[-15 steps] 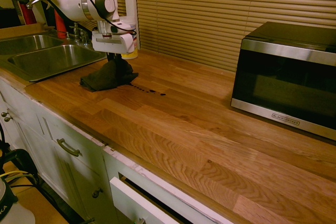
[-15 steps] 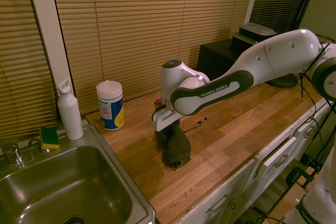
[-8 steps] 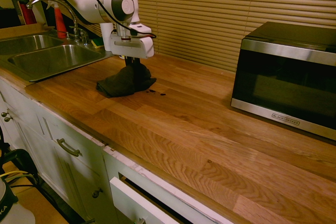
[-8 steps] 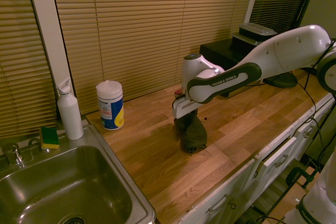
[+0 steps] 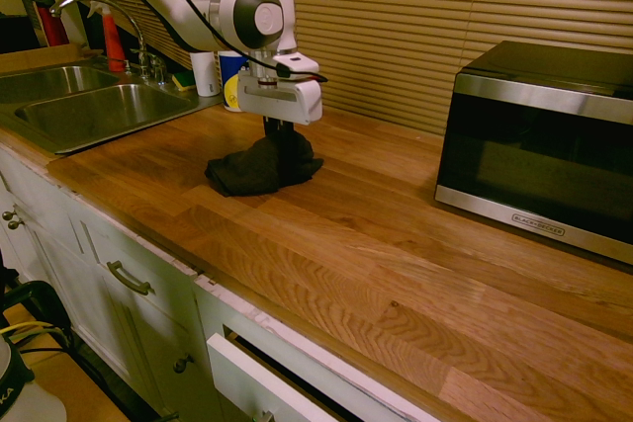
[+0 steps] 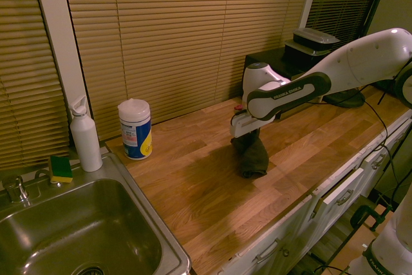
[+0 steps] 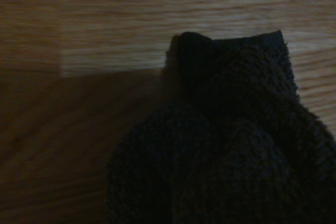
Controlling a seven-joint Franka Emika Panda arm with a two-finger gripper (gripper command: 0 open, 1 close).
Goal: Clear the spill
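Observation:
My gripper (image 5: 281, 131) (image 6: 248, 134) is shut on a dark grey-black cloth (image 5: 259, 165) (image 6: 252, 154), pressing it onto the wooden countertop (image 5: 396, 244) roughly midway between sink and microwave. The cloth trails from the fingers toward the sink side and the counter's front edge. In the wrist view the cloth (image 7: 231, 145) fills the lower right over wood grain. No dark drops of the spill show in any view; the spot where they lay is under the cloth.
A black and steel microwave (image 5: 544, 140) stands at the counter's far end. The steel sink (image 5: 89, 111) (image 6: 77, 236) lies at the other end, with a wipes canister (image 6: 136, 128), white bottle (image 6: 85, 134) and sponge (image 6: 60, 168) beside it.
The gripper has dragged the cloth along the counter away from the sink toward the microwave, passing over the trail of dark drops, which no longer shows.

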